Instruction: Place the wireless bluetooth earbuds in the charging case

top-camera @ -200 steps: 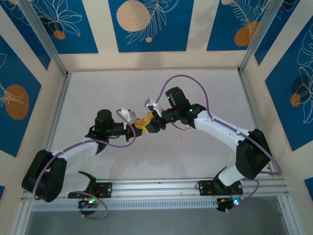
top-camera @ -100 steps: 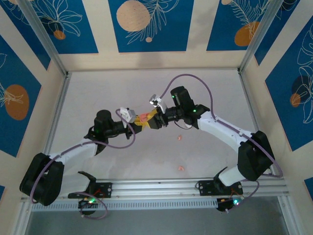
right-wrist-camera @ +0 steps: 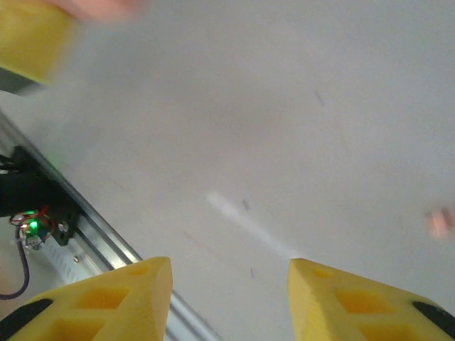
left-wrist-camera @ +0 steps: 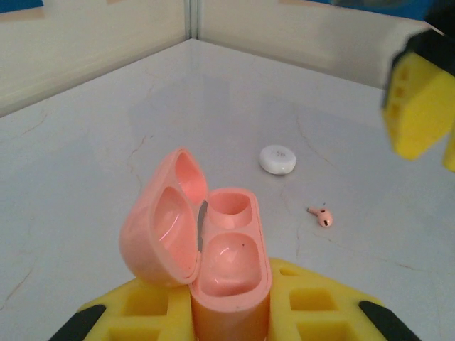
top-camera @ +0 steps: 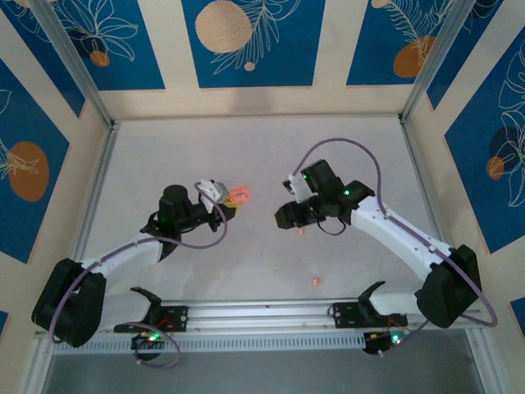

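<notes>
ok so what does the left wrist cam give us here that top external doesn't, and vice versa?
Left wrist adds: the charging case with its lid open and both wells empty, and a white puck on the table.
Top external adds: the left arm and right arm whole, the right gripper standing apart from the case, and a second earbud nearer the arm bases.
Shared: the case clamped in the left gripper, and one earbud lying loose on the table.
</notes>
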You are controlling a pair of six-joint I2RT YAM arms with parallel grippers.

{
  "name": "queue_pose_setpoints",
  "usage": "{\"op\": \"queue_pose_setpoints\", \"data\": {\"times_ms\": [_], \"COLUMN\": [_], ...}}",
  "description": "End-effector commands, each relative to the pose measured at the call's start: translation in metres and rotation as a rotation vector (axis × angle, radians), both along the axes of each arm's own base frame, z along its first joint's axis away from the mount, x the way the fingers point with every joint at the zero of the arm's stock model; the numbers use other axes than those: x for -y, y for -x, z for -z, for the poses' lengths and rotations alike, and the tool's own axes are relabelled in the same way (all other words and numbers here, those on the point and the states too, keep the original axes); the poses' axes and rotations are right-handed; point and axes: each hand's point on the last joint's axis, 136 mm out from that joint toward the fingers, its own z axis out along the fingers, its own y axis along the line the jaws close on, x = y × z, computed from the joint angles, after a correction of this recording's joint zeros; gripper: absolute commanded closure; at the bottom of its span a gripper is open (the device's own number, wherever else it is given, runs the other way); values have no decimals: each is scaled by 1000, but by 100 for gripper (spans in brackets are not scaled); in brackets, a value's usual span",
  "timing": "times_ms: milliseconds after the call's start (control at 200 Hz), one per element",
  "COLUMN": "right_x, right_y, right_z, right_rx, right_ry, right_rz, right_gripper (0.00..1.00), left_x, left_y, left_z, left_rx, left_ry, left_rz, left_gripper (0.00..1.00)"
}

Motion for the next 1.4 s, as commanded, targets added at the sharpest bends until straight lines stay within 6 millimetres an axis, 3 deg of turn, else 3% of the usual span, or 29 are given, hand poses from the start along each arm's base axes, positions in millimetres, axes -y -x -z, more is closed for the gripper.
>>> {"op": "queue_pose_setpoints", "data": {"times_ms": [0,135,435,665,1065,1395], "right_x": [64,77,85,88,71,41], "right_y": [64,99,115,113,120,116], "right_z": [49,77,118,121,123,123], "right_rx": [-348,-513,-618,-626,-685,-707], "right_ry": [289,332,394,460,496,381], "right_rz": [194,293,365,369,335,308], "right_gripper": [53,50,44,42,44,49], "left_x": [-1,-3,-3,-3,-3,-4], "left_y": [4,6,9,10,11,12], "left_z": [0,2,-2,-2,-1,0], "left_rx": [11,8,21,17,15,12], "left_ry": [-14,-11,-8,-5,-9,-14], "left_rz": [-8,-11,-3,-2,6,2], "left_gripper": [79,79,79,79,79,79]}}
